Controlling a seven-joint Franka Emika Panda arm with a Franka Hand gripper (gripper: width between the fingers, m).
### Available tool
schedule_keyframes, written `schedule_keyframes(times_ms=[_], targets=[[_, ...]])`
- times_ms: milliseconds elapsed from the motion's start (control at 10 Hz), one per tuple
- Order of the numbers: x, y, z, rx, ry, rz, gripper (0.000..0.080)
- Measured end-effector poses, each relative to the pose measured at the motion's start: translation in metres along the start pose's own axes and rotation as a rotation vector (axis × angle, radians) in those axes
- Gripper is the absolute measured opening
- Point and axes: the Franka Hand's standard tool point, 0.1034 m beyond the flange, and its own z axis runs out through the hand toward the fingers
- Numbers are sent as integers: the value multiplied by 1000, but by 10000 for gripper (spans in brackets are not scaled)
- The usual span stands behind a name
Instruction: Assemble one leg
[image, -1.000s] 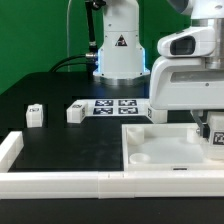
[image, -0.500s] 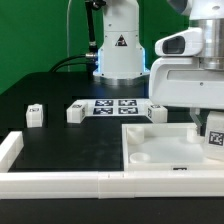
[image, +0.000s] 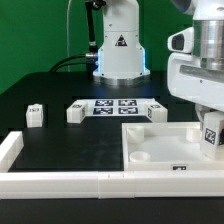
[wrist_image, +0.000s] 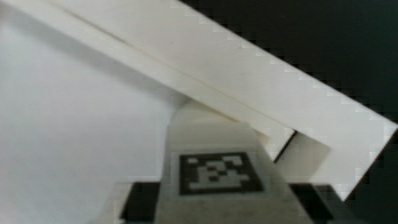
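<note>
A black table (image: 60, 142) holds white furniture parts. The gripper (wrist_image: 217, 196) has its jaws closed on the leg (image: 211, 134) — a small white block with a square tag. It holds the leg over the near corner of the white panel (image: 150, 152), on the exterior view's right. Whether the leg touches the corner recess cannot be told. Spare legs (image: 34, 115) sit toward the table's far edge, beside the marker board (image: 115, 106). Rim bars (image: 60, 180) line the near edge. As a judgement, the pick-up is done — seating the leg in the panel is left.
</note>
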Motion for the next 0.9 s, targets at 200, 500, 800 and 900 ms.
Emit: schedule_keyframes(times_ms=[200, 500, 800, 900], targets=[[0, 0, 0, 3, -5, 57, 366], [-1, -1, -1, 7, -3, -115, 620], [0, -1, -2, 2, 7, -586, 648], [-1, 0, 0, -8, 7, -725, 648]])
